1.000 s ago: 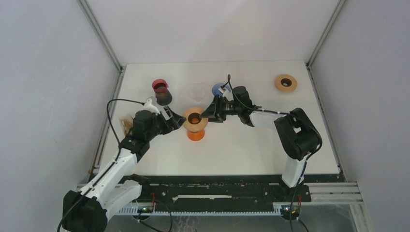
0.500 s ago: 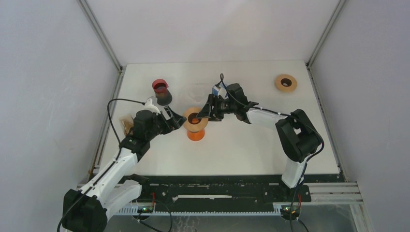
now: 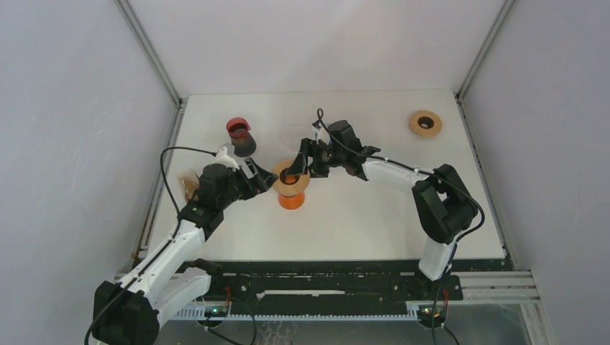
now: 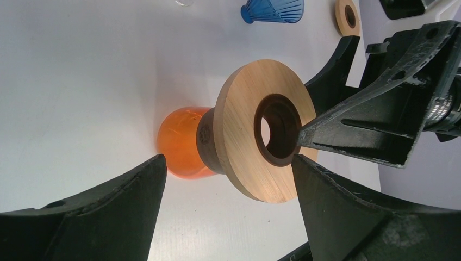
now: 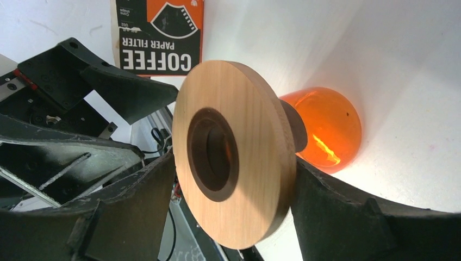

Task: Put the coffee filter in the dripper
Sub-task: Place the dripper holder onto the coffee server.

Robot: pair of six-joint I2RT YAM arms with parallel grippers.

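Note:
The dripper is orange glass with a wooden ring base. It stands upside down mid-table, ring uppermost. My right gripper is open, and its jaws straddle the wooden ring with one finger across the ring's face. My left gripper is open just left of the dripper, which shows ahead between its wide jaws, untouched. A pack marked coffee paper filter lies beyond the left arm, at the table's left edge. No loose coffee filter is in view.
A red and black dripper and a clear glass one stand behind the orange dripper. A blue dripper stands further back. A spare wooden ring lies at the far right. The enclosure walls close in on the table on three sides.
My right arm has swung left and forward from beside the dripper onto its wooden ring, and its jaws have widened. The left arm has stayed put.

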